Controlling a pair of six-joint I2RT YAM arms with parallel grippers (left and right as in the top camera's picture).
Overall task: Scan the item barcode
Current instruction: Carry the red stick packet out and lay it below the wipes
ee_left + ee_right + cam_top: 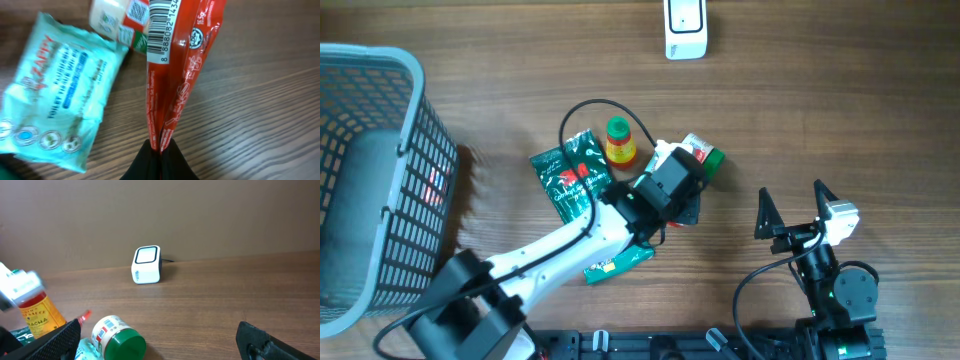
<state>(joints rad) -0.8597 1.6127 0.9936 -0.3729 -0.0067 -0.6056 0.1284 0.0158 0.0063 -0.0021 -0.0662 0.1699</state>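
the red packet is pinched by one seam end in the left gripper, whose jaws are clamped on it. its barcode faces the wrist camera, and a teal wipes pack lies just beside it at mid-table. the grasp looks done, so the carry is the step in hand. next the arm must turn that barcode face-on to the scanner, well apart at the far edge. the right gripper waits with its jaws wide apart.

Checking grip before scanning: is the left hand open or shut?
Shut on the red packet: the left hand pinches its bottom seam in the wrist view, barcode facing the camera.
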